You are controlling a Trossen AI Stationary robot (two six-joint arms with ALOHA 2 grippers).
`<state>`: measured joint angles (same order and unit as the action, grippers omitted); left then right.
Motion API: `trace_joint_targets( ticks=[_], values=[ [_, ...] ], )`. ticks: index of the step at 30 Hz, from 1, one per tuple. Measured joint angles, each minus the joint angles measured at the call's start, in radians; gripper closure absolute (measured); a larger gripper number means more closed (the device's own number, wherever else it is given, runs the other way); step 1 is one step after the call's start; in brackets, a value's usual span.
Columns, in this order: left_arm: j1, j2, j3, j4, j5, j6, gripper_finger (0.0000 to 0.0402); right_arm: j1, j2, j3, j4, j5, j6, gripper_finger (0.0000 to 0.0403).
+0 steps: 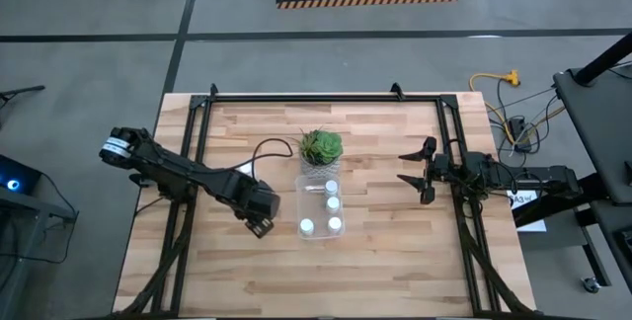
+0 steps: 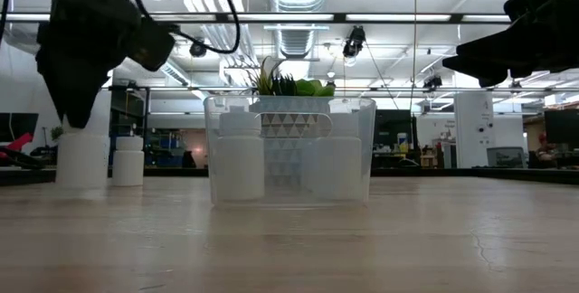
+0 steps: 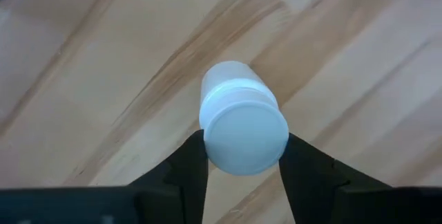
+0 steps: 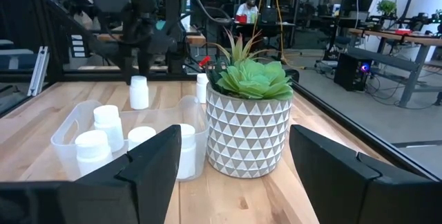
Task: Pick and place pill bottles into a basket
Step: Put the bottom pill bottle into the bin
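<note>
Pill bottle (image 3: 242, 124) body mostly hidden behind its cap, between left tool (image 3: 242, 175) fingers.

White bottles (image 1: 319, 208) with white caps sit in a clear bin (image 1: 302, 197). The plant (image 1: 321, 145) is green with darker leaf tips; its pot (image 4: 248, 134) is white with a grey triangle pattern. The table (image 1: 385, 251) is pale striped wood with a black frame. Both arms are black.

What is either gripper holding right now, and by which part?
The left gripper clamps a pill bottle by the sides of its cap, lifted just off the table. The right gripper is open and holds nothing.
</note>
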<state>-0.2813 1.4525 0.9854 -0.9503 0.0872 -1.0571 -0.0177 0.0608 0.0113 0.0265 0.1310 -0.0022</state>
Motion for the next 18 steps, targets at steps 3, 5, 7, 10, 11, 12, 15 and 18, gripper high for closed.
trace_joint_targets(
  ticks=[3, 5, 7, 10, 11, 12, 15, 18],
  values=[
    [0.0, 0.0, 0.029, -0.002, 0.0, 0.009, 0.0266, 0.0, 0.0, 0.0, 0.0, 0.0, 0.0, 0.0142],
    [0.0, 0.0, 0.053, -0.001, -0.001, 0.025, 0.0266, 0.0, 0.0, 0.0, 0.0, 0.0, 0.001, 0.0142],
    [0.0, 0.0, 0.074, -0.003, -0.002, 0.027, 0.0266, 0.0, 0.0, 0.0, 0.0, 0.0, 0.0, 0.0142],
    [0.002, 0.0, 0.108, -0.016, -0.002, 0.041, 0.0266, 0.0, 0.0, 0.0, 0.0, 0.0, 0.001, 0.0142],
    [0.003, 0.0, 0.124, -0.027, -0.002, 0.047, 0.0266, 0.0, 0.0, 0.0, 0.0, 0.0, 0.001, 0.0142],
    [0.005, 0.0, 0.137, -0.039, -0.003, 0.053, 0.0266, 0.0, 0.0, 0.0, 0.0, 0.0, 0.0, 0.0142],
    [0.018, 0.0, 0.169, -0.061, -0.003, 0.08, 0.0266, 0.0, 0.0, 0.0, 0.0, 0.0, 0.001, 0.0142],
    [0.035, 0.0, 0.209, -0.094, -0.006, 0.122, 0.0266, 0.0, 0.0, 0.0, 0.0, 0.0, 0.0, 0.0142]
  ],
)
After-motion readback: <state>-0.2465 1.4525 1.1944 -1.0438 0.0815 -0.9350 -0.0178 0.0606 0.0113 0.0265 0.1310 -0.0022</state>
